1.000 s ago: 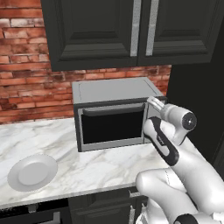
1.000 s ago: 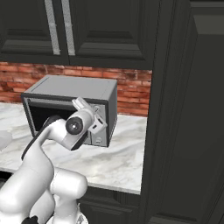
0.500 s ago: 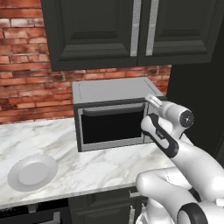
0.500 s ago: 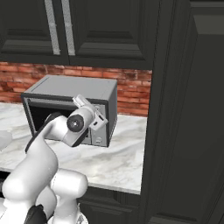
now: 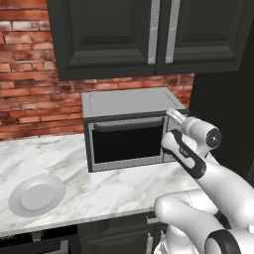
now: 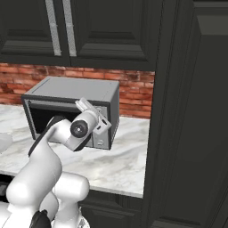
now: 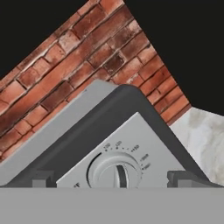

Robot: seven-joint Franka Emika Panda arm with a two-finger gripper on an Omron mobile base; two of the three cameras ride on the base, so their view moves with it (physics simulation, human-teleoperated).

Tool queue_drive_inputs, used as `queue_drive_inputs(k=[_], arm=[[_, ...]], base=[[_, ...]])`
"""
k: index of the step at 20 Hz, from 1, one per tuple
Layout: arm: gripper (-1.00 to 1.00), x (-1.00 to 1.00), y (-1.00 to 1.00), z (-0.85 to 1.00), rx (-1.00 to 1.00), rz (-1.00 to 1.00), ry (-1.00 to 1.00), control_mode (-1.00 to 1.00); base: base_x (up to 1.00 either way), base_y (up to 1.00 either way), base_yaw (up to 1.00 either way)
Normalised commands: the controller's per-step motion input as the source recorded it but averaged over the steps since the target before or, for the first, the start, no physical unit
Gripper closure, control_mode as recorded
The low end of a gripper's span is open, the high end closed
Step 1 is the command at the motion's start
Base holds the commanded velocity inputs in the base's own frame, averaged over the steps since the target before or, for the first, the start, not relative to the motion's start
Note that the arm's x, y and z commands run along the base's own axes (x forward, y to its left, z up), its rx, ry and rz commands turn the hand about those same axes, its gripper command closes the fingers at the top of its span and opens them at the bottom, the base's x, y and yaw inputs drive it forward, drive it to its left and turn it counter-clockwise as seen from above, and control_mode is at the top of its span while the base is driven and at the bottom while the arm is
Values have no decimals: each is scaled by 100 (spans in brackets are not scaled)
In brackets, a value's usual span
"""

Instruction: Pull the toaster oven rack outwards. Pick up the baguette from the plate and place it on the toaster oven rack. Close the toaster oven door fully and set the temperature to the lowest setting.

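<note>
Gripper [image 7: 114,177] spread — straddling knob [image 7: 115,171]; door [image 5: 128,144] closed

Red brick wall [image 5: 34,99] runs behind a white marble counter [image 5: 124,188]. Dark upper cabinets [image 5: 149,34] hang above, with two upright silver bar handles [image 5: 163,31] side by side at the door seam. A tall dark cabinet [image 6: 191,111] stands at the counter's right end.
</note>
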Motion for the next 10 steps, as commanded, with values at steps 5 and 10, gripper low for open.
queue_drive_inputs(k=[5,10], arm=[[-100,0,0,-15,0,0,1,-100],[-100,0,-4,-19,0,-1,1,-100]], base=[[0,0,0],[0,0,0]])
